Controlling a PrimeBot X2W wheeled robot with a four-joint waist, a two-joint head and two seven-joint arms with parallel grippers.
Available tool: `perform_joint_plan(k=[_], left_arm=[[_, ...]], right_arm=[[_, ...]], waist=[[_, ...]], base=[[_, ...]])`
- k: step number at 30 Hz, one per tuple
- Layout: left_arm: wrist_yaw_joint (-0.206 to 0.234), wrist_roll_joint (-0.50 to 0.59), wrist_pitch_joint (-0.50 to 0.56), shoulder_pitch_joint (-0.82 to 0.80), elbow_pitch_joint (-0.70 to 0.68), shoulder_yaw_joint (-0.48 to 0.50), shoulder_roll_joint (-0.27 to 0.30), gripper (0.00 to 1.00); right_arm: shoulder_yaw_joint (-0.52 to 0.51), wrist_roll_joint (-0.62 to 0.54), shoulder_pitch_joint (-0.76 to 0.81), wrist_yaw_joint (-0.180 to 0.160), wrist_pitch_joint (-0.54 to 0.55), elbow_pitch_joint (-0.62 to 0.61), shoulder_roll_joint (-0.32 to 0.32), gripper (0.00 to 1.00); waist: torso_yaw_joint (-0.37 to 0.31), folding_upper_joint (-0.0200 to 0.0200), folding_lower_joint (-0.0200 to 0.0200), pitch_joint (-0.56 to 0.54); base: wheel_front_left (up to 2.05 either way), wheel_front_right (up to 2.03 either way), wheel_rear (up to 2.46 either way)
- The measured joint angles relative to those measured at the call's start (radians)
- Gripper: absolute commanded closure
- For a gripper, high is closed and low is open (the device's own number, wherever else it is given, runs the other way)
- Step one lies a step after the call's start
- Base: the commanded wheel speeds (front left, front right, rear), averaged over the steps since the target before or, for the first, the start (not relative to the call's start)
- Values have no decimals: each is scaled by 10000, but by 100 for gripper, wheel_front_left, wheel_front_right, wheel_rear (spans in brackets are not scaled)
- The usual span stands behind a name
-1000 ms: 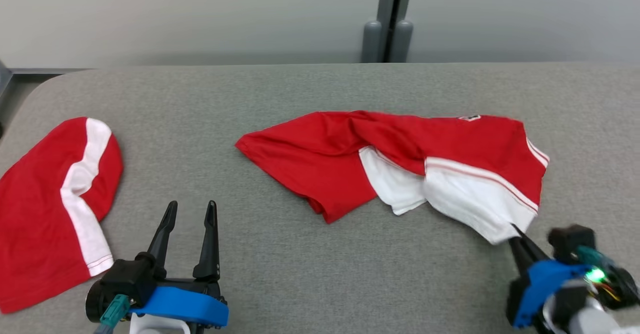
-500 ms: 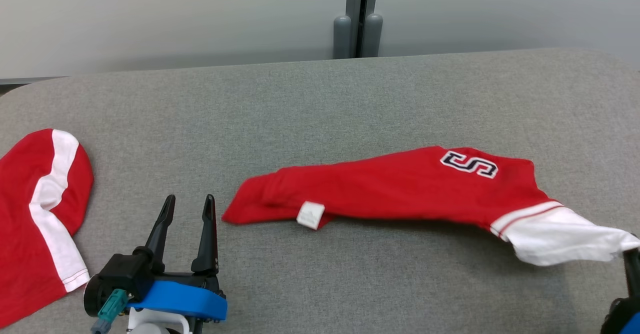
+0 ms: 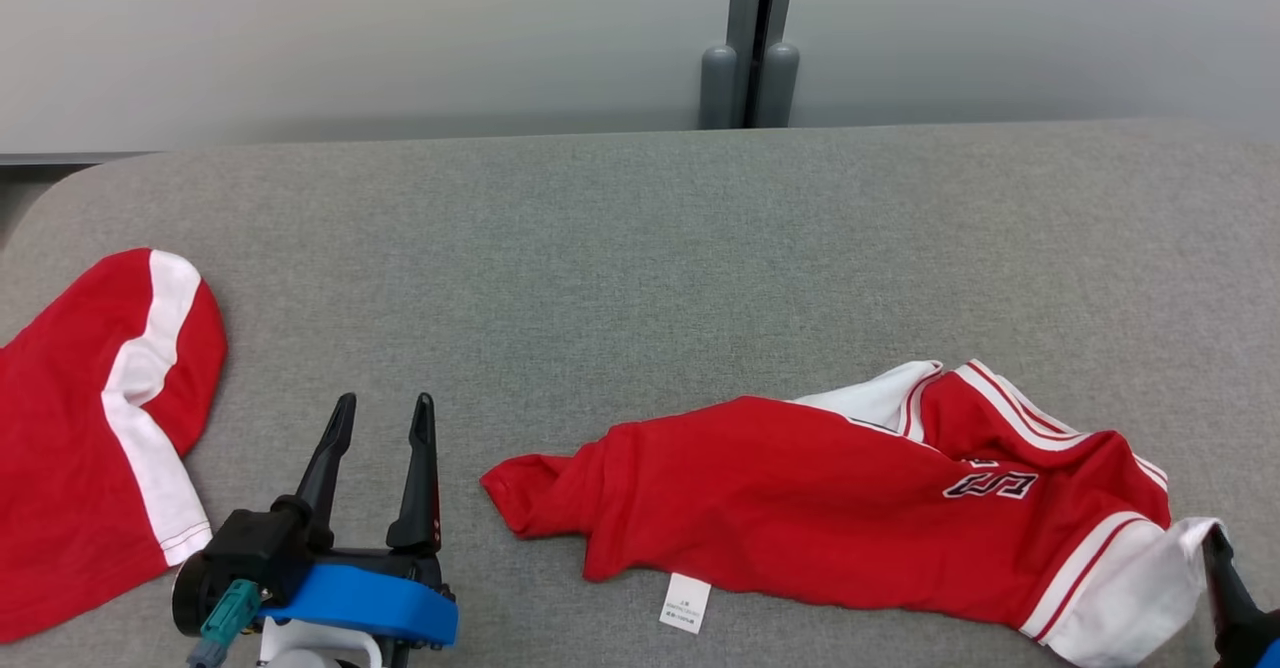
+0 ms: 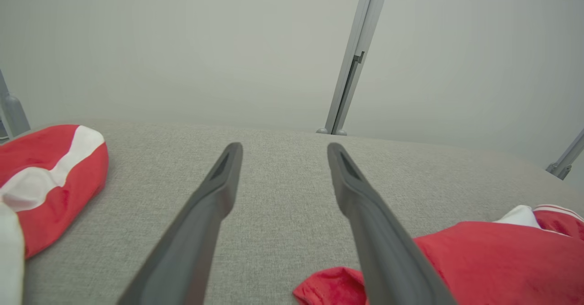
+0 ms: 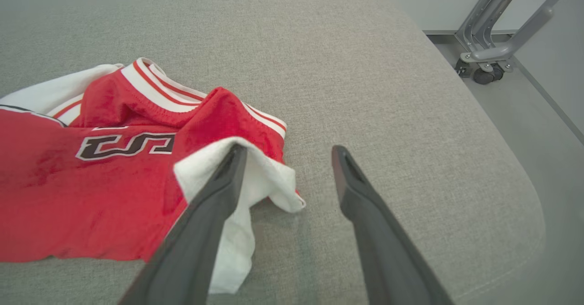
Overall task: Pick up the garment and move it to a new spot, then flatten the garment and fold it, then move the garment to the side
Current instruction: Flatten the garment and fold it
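The red garment (image 3: pixel 800 498) with white sleeves and a dark "S" lies crumpled on the grey table (image 3: pixel 600 248), near the front right. In the right wrist view my right gripper (image 5: pixel 285 152) is open just right of the garment (image 5: pixel 91 181). A white sleeve (image 5: pixel 255 177) rests against the left finger, and part of it hangs between the two fingers. One dark finger (image 3: pixel 1228 588) of it shows at the head view's lower right corner. My left gripper (image 3: pixel 382 410) stands open at the front left, with the garment's red hem (image 4: pixel 492 259) to its right.
A second red and white garment (image 3: pixel 90 428) lies at the table's left edge, also seen in the left wrist view (image 4: pixel 45 159). The table's rounded right edge (image 5: pixel 502 159) drops to the floor, where a wheeled metal frame (image 5: pixel 488 58) stands. A grey post (image 3: pixel 750 38) rises behind the table.
The right gripper dragged the garment toward the front right, turning it over, and has let go of the white sleeve. The head camera shifted. The left gripper stayed put.
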Motion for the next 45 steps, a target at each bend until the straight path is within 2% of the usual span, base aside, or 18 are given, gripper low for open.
perform_joint_plan(k=[4,8,12,15,18,22,28,33,38,41,45], left_arm=[[0,-4,0,104,27,-19,23,0],[13,-10,0,209,31,-21,69,0],[59,-25,2,270,-4,-40,104,0],[71,-25,13,278,-56,-96,105,0],[102,-52,17,278,-105,-140,105,0],[115,-79,48,241,-142,-201,107,0],[98,-77,61,-75,-174,-322,104,0],[52,-77,59,-290,-94,-497,33,0],[-2,-98,50,-490,86,-594,-65,0],[-29,-105,42,-546,192,-621,-107,0],[-48,-111,25,-617,272,-610,-150,0]], right_arm=[[-61,351,69,0,504,-232,6,0],[67,704,-35,0,732,-1154,10,0],[650,771,-498,0,1187,-1739,10,0],[1237,690,-1247,0,1710,-1668,8,0],[1898,644,-2071,0,2468,-938,-6,0],[2763,1218,-3583,0,3252,696,-263,0],[4775,1273,-5565,0,3651,3129,-1296,0],[6184,1273,-6547,0,3912,4521,-2186,0],[7022,2004,-6864,0,4291,5265,-2742,0],[7589,2514,-6869,0,4786,5354,-3062,0],[8192,2798,-6869,0,4895,5390,-3452,0]], waist=[[120,0,0,-132],[176,0,0,-256],[194,0,0,-319],[200,0,0,-306],[202,0,-1,-237],[231,0,0,-88],[562,0,1,184],[1005,0,1,410],[1451,0,1,632],[1632,1,1,742],[1762,0,1,843]], base=[[0,0,0],[0,0,0],[0,0,0],[0,0,0],[0,0,0],[0,0,0],[0,0,0],[0,0,0],[0,0,0],[0,0,0],[0,0,0]])
